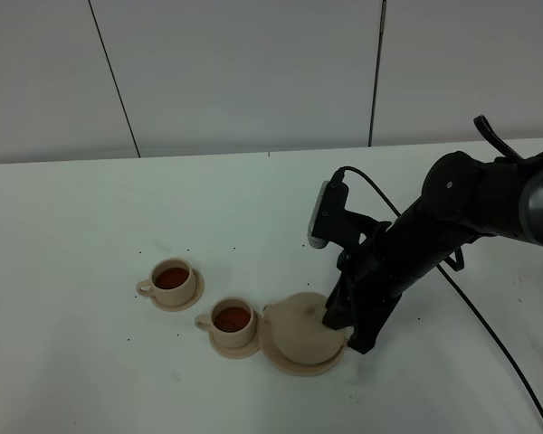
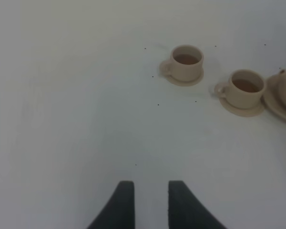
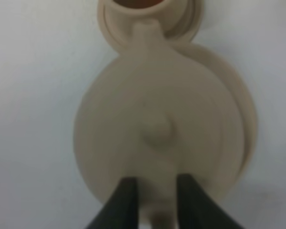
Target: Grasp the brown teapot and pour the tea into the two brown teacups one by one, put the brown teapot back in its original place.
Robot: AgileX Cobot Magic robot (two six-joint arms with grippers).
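The teapot [image 1: 300,327] sits upright on its wide saucer [image 1: 294,363] near the front edge of the white table [image 1: 90,217], right of the middle, lid on with the knob [image 3: 156,130] up and the spout [image 3: 145,32] turned toward the nearer cup [image 1: 231,323]. That cup stands on a small saucer [image 1: 238,348] just left of the pot, close to the wide saucer's rim, its handle turned left; reddish-brown tea fills it. The second cup [image 1: 173,280], also holding tea and on its own saucer [image 1: 167,301], stands a little farther left and farther from the front edge, apart from the first. The right gripper [image 3: 155,202] is down at the pot's right side, at the loop handle [image 3: 157,217]; in the right wrist view its two dark fingers [image 3: 121,200] stand on either side of the handle with a gap between them, but whether they press it or stand just clear of it cannot be told. The right arm [image 1: 452,212] reaches in from the table's right side, a black cable [image 1: 498,344] trailing over the table beneath it. The left gripper [image 2: 150,205] hangs over bare table well left of the cups, its fingers [image 2: 124,205] parted with nothing between them; the overhead view does not show it.
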